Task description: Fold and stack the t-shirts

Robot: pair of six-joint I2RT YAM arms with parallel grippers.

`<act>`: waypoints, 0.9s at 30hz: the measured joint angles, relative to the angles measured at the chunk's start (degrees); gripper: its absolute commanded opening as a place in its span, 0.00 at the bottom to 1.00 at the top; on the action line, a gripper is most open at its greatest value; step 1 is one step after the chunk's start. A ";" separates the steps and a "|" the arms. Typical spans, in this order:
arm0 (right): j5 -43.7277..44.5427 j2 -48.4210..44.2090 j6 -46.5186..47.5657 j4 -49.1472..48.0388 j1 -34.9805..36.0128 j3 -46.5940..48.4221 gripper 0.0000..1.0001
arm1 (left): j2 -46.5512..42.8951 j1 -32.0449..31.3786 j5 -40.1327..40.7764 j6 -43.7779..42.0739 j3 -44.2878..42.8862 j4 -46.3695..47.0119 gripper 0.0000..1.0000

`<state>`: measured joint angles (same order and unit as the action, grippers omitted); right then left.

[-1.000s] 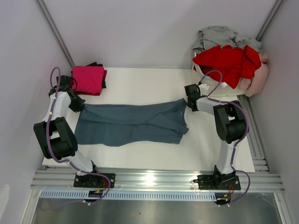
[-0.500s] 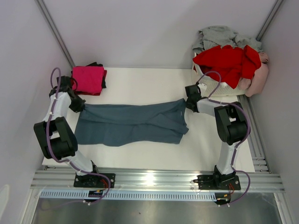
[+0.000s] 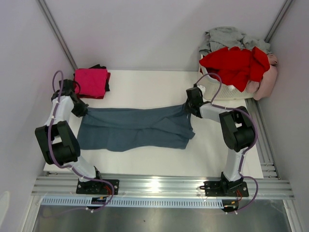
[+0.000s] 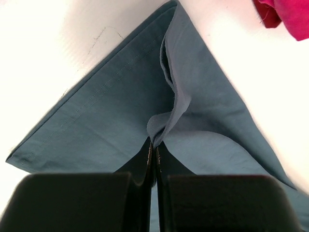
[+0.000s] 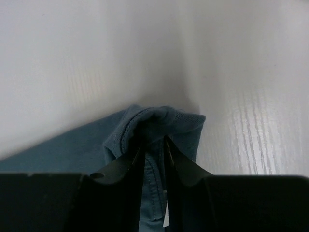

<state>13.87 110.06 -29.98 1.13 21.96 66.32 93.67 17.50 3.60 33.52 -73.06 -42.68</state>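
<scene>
White table (image 3: 145,87), pale walls round it. Slate blue-grey tee (image 3: 135,128) lies spread across the ctr, stretched btwn both arms. Left gripper (image 4: 154,147) is clamped tight on a raised fold at the tee's left end. Right gripper (image 5: 153,145) is closing on the bunched ribbed edge at its right end (jaws nearly together). Magenta tee (image 3: 91,82) sits folded on a black tee (image 3: 108,82), back-left. Red tee (image 3: 234,65), grey tee (image 3: 227,36) and pale pink tee (image 3: 270,79) heap in the white basket (image 3: 219,89), back-right.
</scene>
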 measured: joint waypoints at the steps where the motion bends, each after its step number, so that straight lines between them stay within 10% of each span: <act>1: -0.42 0.09 -0.02 -0.20 0.02 0.00 0.24 | 0.00 0.00 0.13 0.00 0.24 0.09 0.01; 15: -1.09 3.30 -1.25 -1.86 -0.09 1.53 0.00 | 0.00 0.00 0.90 -0.02 1.29 0.13 0.01; 27: 0.22 3.72 -5.97 2.67 -3.82 3.54 0.00 | 0.00 -0.09 1.81 -0.07 1.29 0.07 0.01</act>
<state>14.09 113.78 -35.94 3.79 18.13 69.87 93.67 17.41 5.41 33.45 -71.77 -42.61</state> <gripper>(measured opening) 0.003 0.011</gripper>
